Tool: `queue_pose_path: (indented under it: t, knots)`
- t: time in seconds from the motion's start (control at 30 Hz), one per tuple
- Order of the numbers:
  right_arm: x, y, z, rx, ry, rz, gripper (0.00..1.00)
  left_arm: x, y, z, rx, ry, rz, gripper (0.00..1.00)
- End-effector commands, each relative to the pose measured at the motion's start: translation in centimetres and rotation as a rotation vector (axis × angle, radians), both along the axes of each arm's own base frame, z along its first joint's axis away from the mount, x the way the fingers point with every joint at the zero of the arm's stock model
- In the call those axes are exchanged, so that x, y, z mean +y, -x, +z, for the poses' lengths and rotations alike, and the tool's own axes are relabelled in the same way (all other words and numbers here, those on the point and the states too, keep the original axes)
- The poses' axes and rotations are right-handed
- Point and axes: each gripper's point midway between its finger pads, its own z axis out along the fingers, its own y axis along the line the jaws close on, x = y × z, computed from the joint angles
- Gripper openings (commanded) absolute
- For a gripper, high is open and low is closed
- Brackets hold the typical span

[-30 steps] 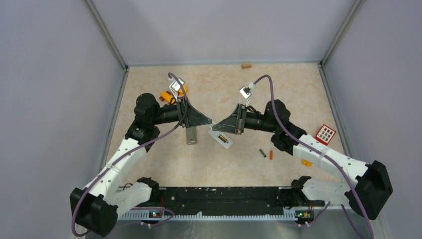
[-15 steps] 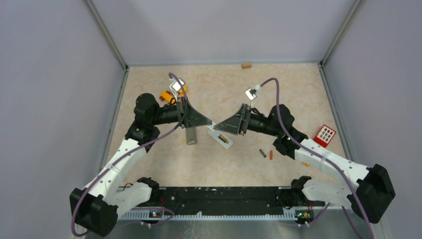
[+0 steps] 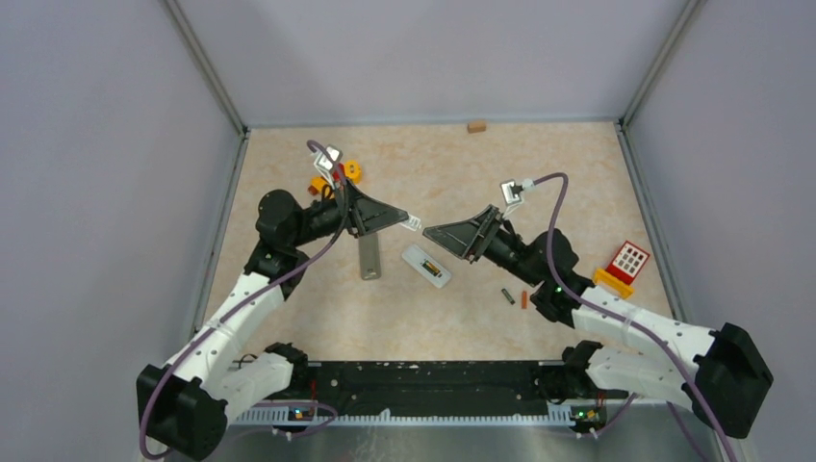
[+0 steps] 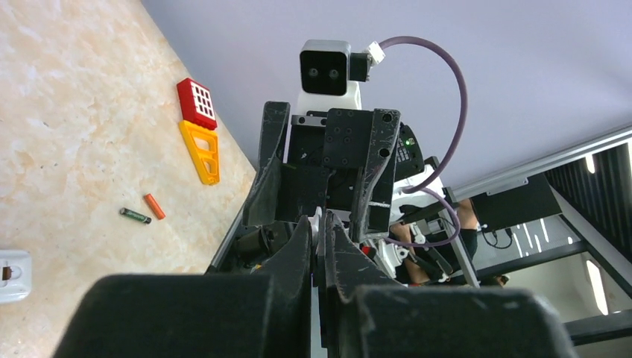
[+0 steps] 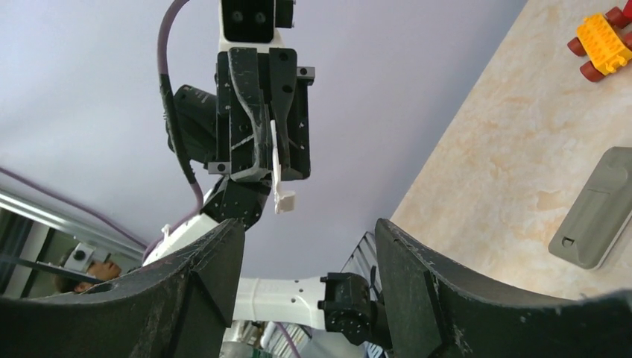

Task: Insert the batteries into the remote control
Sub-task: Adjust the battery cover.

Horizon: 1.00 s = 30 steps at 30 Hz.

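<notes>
The white remote control (image 3: pixel 424 265) lies on the table with its battery bay open and an orange-dark battery in it; its corner shows in the left wrist view (image 4: pixel 10 274). My left gripper (image 3: pixel 405 221) (image 4: pixel 320 225) hangs above it, shut on a thin white cover piece (image 3: pixel 414 224) (image 5: pixel 277 170). Facing it a little to the right, my right gripper (image 3: pixel 430 231) (image 5: pixel 309 233) is open with nothing between its fingers. Two loose batteries, a dark green one (image 3: pixel 507 296) (image 4: pixel 136 215) and an orange one (image 3: pixel 523 300) (image 4: pixel 154 206), lie right of the remote.
A grey remote-like bar (image 3: pixel 370 258) (image 5: pixel 596 212) lies left of the white remote. Orange-yellow toy blocks (image 3: pixel 335 175) (image 5: pixel 600 33) sit behind the left arm. A red grid block (image 3: pixel 630 257) (image 4: pixel 197 103) and a yellow piece (image 3: pixel 612 280) (image 4: pixel 203 153) lie at the right wall. A small brown block (image 3: pixel 475 126) sits at the back edge.
The right gripper opened and drew back to the right. The left gripper shut on the white cover piece and took it from the right gripper in mid-air, while the remote stayed on the table.
</notes>
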Motion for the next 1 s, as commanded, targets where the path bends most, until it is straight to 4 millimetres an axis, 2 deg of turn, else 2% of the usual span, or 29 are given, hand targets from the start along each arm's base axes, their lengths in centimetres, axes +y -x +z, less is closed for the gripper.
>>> queue_pose_path:
  t: [0.0, 0.23, 0.3, 0.43, 0.5, 0.57, 0.73, 0.87, 0.97]
  knots:
    - [0.5, -0.8, 3.6, -0.06, -0.077, -0.03, 0.65, 0.0, -0.4, 0.6, -0.009, 0.037, 0.018, 0.0]
    - [1.7, -1.8, 5.1, -0.076, -0.113, -0.025, 0.52, 0.0, -0.7, 0.3, -0.017, 0.017, 0.025, 0.0]
    - [2.0, -1.9, 5.2, -0.071, -0.12, -0.019, 0.46, 0.0, -0.7, 0.4, -0.018, 0.021, 0.026, 0.0]
    - [2.3, -1.8, 4.9, -0.049, -0.123, 0.005, 0.26, -0.1, -0.8, 0.3, -0.012, 0.028, 0.026, 0.0]
    - [2.4, -1.5, 4.7, -0.036, -0.13, 0.025, 0.21, -0.1, -0.9, 0.2, -0.011, 0.028, 0.026, 0.0]
    - [2.4, -1.2, 4.7, -0.025, -0.14, 0.041, 0.2, -0.1, -1.1, 0.1, -0.008, 0.028, 0.03, 0.0]
    - [2.1, -0.7, 4.3, -0.013, -0.155, 0.055, 0.32, -0.1, -1.2, 0.0, -0.009, 0.029, 0.04, 0.0]
    - [2.2, -0.7, 4.0, -0.001, -0.149, 0.061, 0.24, -0.1, -1.3, -0.2, -0.004, 0.028, 0.038, 0.0]
    - [2.6, -0.5, 3.9, 0.005, -0.139, 0.084, 0.24, -0.1, -1.4, -0.3, -0.001, 0.028, 0.04, 0.0]
